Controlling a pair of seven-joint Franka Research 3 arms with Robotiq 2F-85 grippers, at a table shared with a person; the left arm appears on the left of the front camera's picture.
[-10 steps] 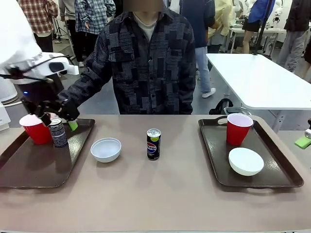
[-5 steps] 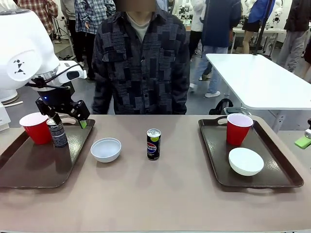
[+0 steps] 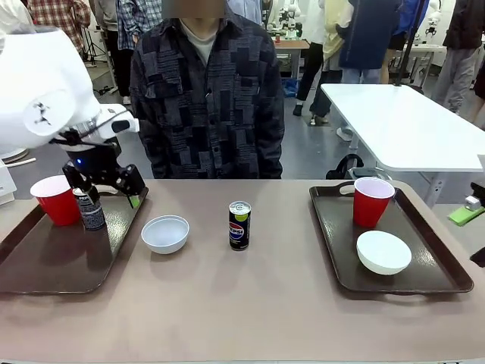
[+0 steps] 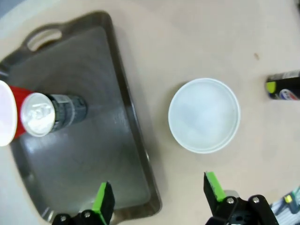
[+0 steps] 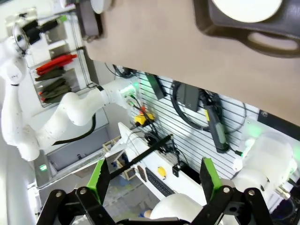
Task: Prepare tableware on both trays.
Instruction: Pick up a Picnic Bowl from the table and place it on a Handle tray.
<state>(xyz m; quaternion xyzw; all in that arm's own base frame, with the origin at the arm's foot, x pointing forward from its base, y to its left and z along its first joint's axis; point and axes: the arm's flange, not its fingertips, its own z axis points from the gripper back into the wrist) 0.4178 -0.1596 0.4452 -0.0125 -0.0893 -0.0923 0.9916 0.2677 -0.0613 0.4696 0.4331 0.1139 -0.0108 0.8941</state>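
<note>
while the left jaws hang open above the near right part of the left tray (image 3: 45,265), nothing sits between their green pads (image 4: 104,202). on that tray a red cup (image 3: 55,199) stands at the far left corner, with a slim pepsi can (image 3: 92,211) upright just beside it. a white bowl (image 3: 165,233) rests on the bare desk (image 3: 250,303) just right of that tray, and a second pepsi can (image 3: 239,224) stands upright near the desk's middle. the right tray (image 3: 333,243) carries a second red cup (image 3: 372,200) at its far end and a second white bowl (image 3: 383,251) nearer the robot. the right jaws are spread wide and empty, off the desk's right edge. a person (image 3: 204,98) stands at the far side.
</note>
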